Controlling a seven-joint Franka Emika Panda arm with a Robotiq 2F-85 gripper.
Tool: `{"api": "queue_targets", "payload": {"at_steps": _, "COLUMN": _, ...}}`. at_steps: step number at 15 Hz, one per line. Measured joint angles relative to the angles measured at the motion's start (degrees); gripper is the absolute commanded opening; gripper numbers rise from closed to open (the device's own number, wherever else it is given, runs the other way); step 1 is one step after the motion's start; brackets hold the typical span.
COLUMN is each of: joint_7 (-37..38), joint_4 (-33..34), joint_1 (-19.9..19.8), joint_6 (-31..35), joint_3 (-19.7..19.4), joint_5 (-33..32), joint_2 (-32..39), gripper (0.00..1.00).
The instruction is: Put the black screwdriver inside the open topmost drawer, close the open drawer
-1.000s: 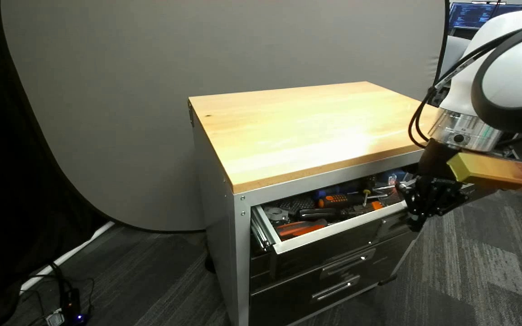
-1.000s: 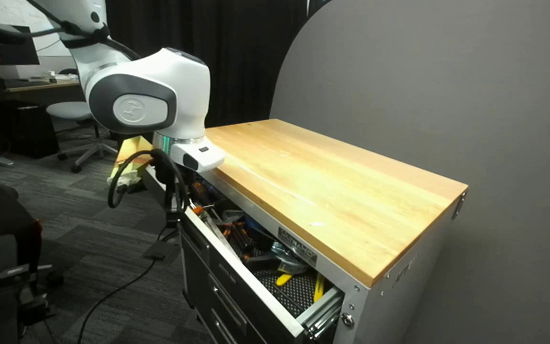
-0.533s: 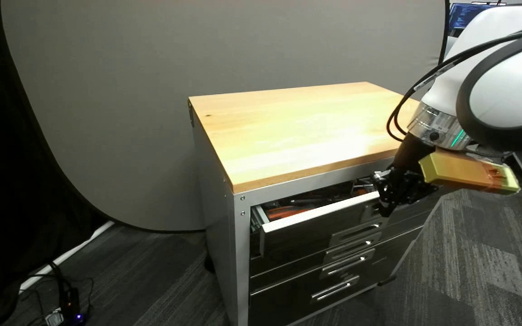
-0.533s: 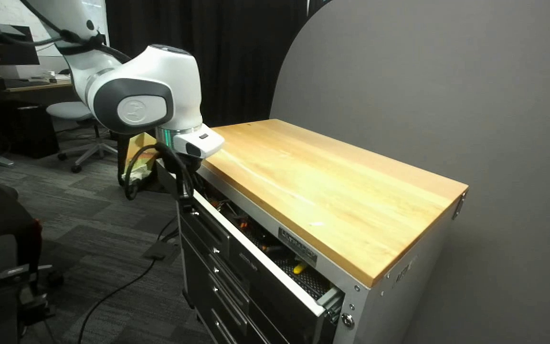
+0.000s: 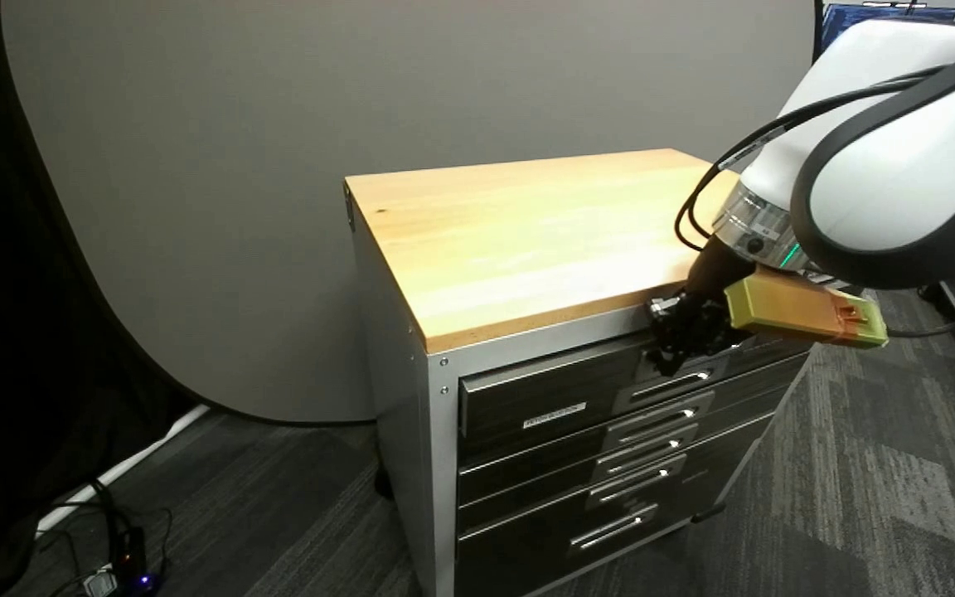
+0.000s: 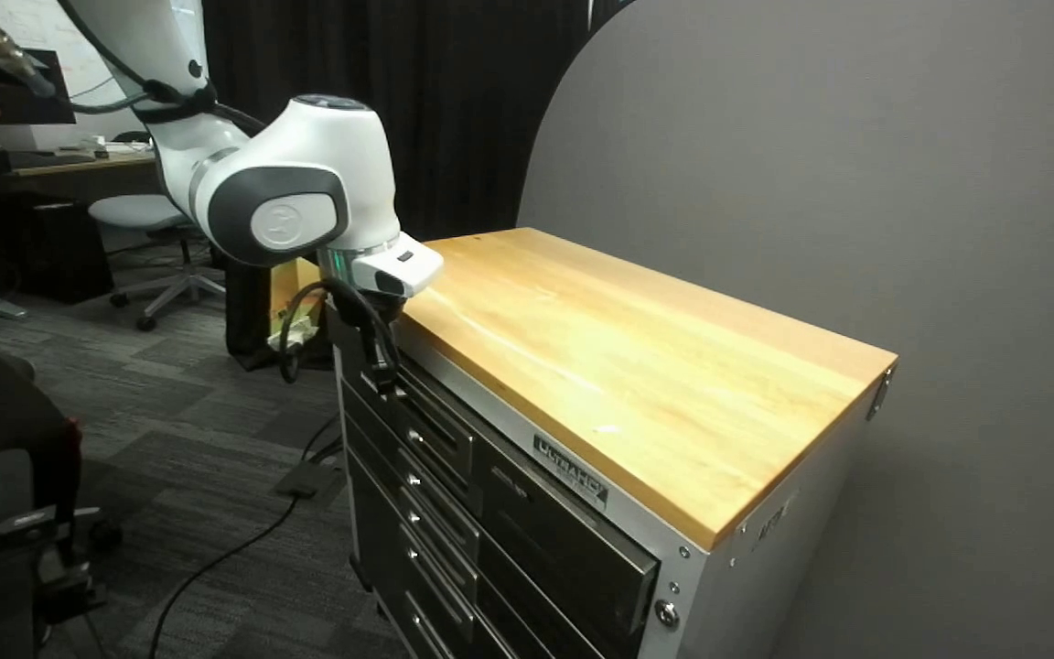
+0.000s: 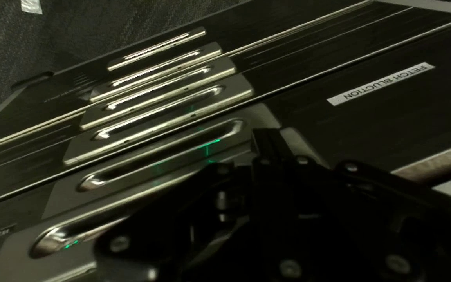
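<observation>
The topmost drawer (image 5: 569,385) is pushed in, its dark front standing slightly out from the cabinet frame. Its interior does not show. The drawer front also shows in an exterior view (image 6: 564,526) and in the wrist view (image 7: 390,117), with a white label on the drawer just below it. The black screwdriver is out of view. My gripper (image 5: 666,362) points at the drawer front beside the silver handle (image 5: 676,386). Its fingers are together with nothing seen between them, also in the wrist view (image 7: 266,135). The fingertips are against or very near the front; exact contact cannot be told.
The cabinet's wooden top (image 5: 527,240) overhangs just above the gripper, in both exterior views. Several lower drawers (image 5: 527,514) with bar handles are shut below. A yellow-orange block (image 5: 805,311) is fixed at the wrist. Black cables (image 6: 307,302) loop along the arm.
The topmost drawer has slid inward from well open, hiding the tools inside. My gripper has moved with its front toward the cabinet.
</observation>
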Motion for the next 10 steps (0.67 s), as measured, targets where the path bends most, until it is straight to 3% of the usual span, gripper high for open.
{"api": "queue_targets", "payload": {"at_steps": 5, "joint_7": -0.85, "joint_4": 3.05, "joint_1": 0.81, "joint_6": 1.12, "joint_3": 0.29, "joint_5": -0.01, "joint_2": 2.47, "gripper": 0.08}}
{"api": "queue_targets", "payload": {"at_steps": 6, "joint_7": -1.05, "joint_4": 3.19, "joint_1": 1.04, "joint_6": 1.12, "joint_3": 0.34, "joint_5": -0.01, "joint_2": 2.59, "gripper": 0.31}}
{"api": "queue_targets", "payload": {"at_steps": 8, "joint_7": -1.47, "joint_4": 3.41, "joint_1": 1.23, "joint_6": 0.1, "joint_3": 0.2, "joint_5": -0.48, "joint_2": 2.41, "gripper": 0.34}}
{"api": "queue_targets", "payload": {"at_steps": 10, "joint_7": -1.71, "joint_4": 3.67, "joint_1": 1.41, "joint_6": -3.67, "joint_3": -0.99, "joint_5": -2.29, "joint_2": 1.18, "gripper": 0.48}}
